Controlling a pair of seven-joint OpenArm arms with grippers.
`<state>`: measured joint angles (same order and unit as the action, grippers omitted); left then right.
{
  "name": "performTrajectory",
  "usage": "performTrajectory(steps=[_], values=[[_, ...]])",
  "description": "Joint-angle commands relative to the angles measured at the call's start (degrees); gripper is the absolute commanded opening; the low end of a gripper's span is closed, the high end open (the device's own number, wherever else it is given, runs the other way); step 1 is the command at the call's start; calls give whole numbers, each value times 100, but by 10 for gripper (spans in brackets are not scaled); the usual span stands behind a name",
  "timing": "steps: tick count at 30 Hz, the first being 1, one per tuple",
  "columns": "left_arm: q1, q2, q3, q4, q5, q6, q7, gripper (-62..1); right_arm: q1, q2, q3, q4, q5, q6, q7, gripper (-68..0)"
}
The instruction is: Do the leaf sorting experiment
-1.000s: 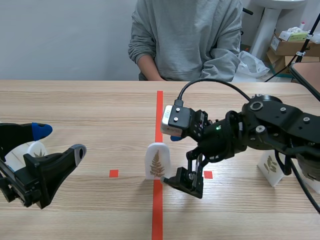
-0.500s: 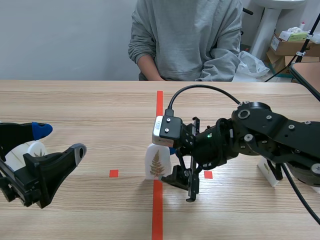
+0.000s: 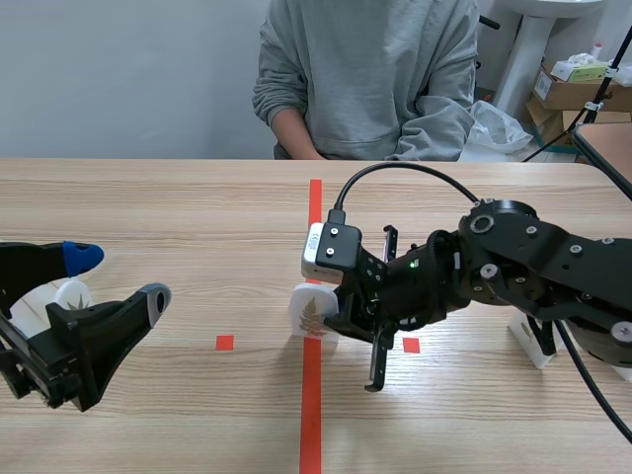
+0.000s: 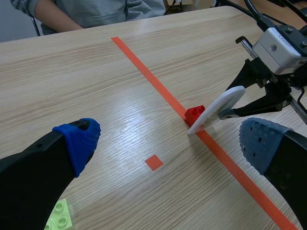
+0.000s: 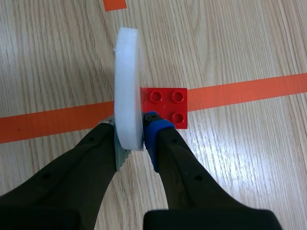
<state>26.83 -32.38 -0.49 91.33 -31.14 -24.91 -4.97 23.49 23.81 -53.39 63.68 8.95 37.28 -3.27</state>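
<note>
The fern-leaf tile (image 5: pixel 128 86) is clamped in the right pincer (image 5: pixel 130 136). One pad presses on each flat face, low down near its foot, so the thin white slab is seen edge-on between the fingers. That hold across the broad faces looks chosen to keep the slab from twisting. The red brick (image 5: pixel 168 106) that serves as its foot sits just beside the blue pad, on the orange-red tape line (image 3: pixel 314 207) at the middle of the bench (image 3: pixel 197 217). The tile leans off upright, and its foot seems to be down at the line.

The left pincer (image 4: pixel 170 143) hangs open with nothing between its fingers, well apart from the tile. A second leaf tile (image 3: pixel 59 301) lies behind it, likely already sorted to that side, and a third leaf tile (image 3: pixel 533 331) stands beyond the right arm. A person (image 3: pixel 365 79) sits across the bench.

A second ago the tile stood upright on the line, with the right pincer just beside it and not touching. Since then the pincer has closed on it and tipped it. The left arm has not shifted.
</note>
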Motion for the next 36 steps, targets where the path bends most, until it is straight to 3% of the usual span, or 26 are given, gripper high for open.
performTrajectory(steps=[1,18,27,36], values=[[0,28,-13,39,-61,-9,-120,14,142,31,2,48,24,-2,42,-669],[0,28,-13,39,-61,-9,-120,14,105,92,149,424,79,0,81,-669],[0,28,-13,39,-61,-9,-120,14,74,343,920,485,1231,0,-275,-669],[0,28,-13,39,-63,-9,-120,14,-415,590,2457,485,2334,-2,-680,-669]])
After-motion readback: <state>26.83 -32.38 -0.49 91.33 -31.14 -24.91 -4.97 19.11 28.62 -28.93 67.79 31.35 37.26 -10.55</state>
